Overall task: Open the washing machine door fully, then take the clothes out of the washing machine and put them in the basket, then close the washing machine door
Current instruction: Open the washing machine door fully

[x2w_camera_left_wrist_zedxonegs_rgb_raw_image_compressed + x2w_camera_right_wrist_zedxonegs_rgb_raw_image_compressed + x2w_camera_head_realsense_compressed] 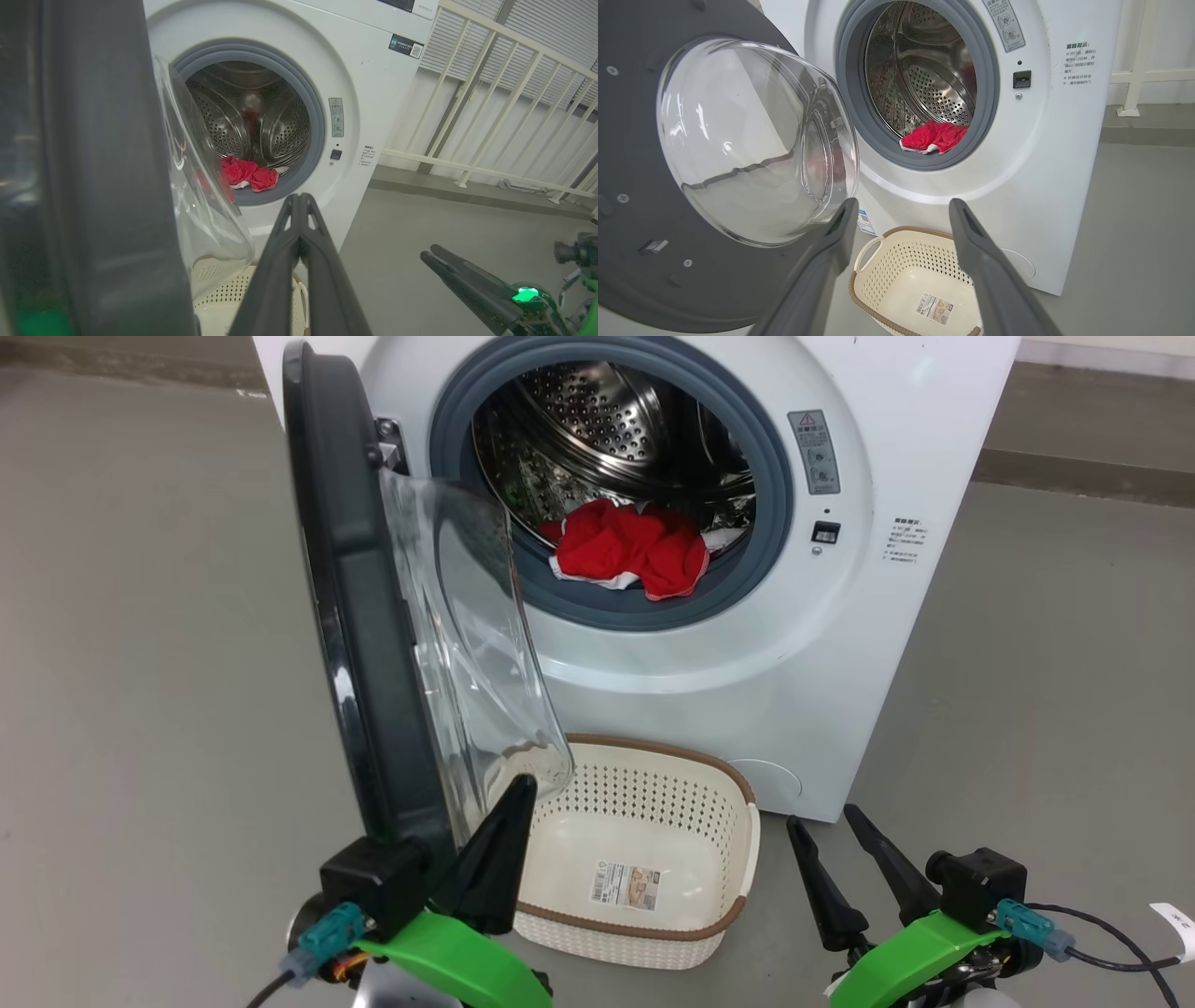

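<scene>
Starting at the washing machine door [359, 616]: standing out from the left side of the washing machine [840, 644], nearly edge-on from the head, black rim towards the near side, with the clear glass bowl [467, 644] bulging to the right.

Into the steel drum [597, 411] now, and there, the clothes [625, 555]: red with white edges, bunched low at the near lip, spilling onto the grey rubber ring [597, 607].

Down to the floor [140, 663]: the basket [653, 751], just in front of the machine's foot and below the opening, with the sticker [624, 887] on its bottom in plain sight.

On to the left claw [518, 793]: pressed shut, finger against finger, clamped on nothing. Sits at the near left of the basket, tip up just beside the low edge of the glass bowl; touching or not, cannot tell.

Across to the right claw [823, 817]: spread wide apart, gripping nothing. Hovers above the floor at the near right of the basket, near the machine's right corner but apart from it, and from its own wrist looks straight between its fingers [831, 252] at the basket and the open drum.

Far right, beyond the machine: a white railing [467, 171].
</scene>
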